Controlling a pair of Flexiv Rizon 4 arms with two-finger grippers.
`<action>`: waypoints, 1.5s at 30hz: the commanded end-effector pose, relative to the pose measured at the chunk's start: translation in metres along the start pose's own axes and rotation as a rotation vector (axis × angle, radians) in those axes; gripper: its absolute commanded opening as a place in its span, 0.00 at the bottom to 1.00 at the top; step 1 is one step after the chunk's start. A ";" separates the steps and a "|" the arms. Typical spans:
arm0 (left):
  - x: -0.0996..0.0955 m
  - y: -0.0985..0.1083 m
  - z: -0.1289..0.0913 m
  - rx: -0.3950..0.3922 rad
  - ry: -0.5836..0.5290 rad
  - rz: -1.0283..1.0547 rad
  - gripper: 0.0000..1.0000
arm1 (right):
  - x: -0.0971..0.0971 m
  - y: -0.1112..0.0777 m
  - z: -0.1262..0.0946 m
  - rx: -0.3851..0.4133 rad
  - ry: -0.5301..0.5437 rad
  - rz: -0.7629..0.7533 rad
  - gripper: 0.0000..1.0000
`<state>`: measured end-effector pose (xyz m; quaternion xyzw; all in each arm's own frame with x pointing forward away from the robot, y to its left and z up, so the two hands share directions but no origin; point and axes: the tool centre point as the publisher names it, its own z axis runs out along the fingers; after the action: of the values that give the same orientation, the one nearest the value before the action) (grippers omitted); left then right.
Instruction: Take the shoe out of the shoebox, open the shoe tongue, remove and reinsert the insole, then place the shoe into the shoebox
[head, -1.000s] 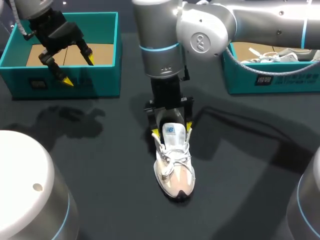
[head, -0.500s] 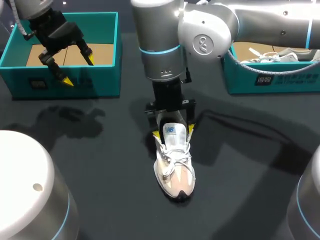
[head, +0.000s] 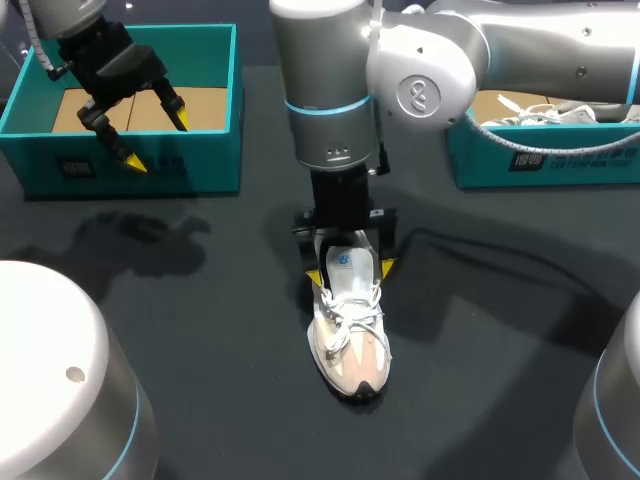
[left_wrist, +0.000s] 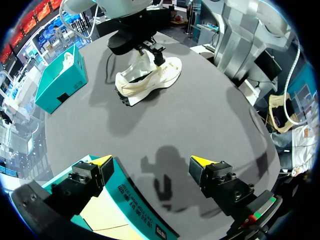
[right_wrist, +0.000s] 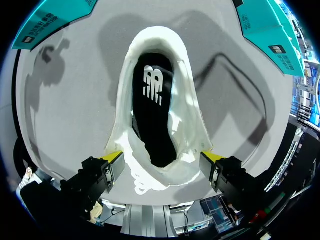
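Observation:
A white and beige shoe (head: 350, 335) stands upright on the dark table, toe toward the near edge. My right gripper (head: 350, 272) hangs over its heel end, open, one yellow tip on each side of the collar. In the right wrist view the gripper (right_wrist: 162, 157) looks straight down into the shoe (right_wrist: 160, 100), where a black insole (right_wrist: 152, 110) with a white logo lies. My left gripper (head: 157, 140) hovers open and empty over the teal shoebox (head: 215, 110) at the far left. From the left wrist view the shoe (left_wrist: 150, 80) sits well ahead of that gripper (left_wrist: 152, 161).
A second teal shoebox (head: 540, 160) at the far right holds another white shoe (head: 530, 110). The left box has a brown cardboard floor (head: 205, 105). Bare dark tabletop (head: 180, 300) surrounds the shoe on all sides.
My right arm has shifted a little toward the near edge over the shoe, and its fingers have spread slightly wider. The shoe and my left arm have stayed put.

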<state>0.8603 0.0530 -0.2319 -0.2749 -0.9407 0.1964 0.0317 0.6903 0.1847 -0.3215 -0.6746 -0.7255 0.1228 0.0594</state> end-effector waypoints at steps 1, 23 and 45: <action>0.001 0.000 0.000 -0.002 0.000 0.001 1.00 | -0.006 -0.015 0.002 -0.008 0.015 0.020 1.00; 0.001 0.000 0.000 -0.002 0.000 0.001 1.00 | -0.006 -0.086 -0.018 -0.045 0.005 0.096 0.45; 0.001 0.000 0.000 -0.002 0.000 0.001 1.00 | -0.004 -0.026 -0.022 -0.192 0.002 -0.088 0.36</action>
<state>0.8603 0.0530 -0.2319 -0.2749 -0.9407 0.1964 0.0318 0.6670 0.1815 -0.2875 -0.6489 -0.7590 0.0523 -0.0049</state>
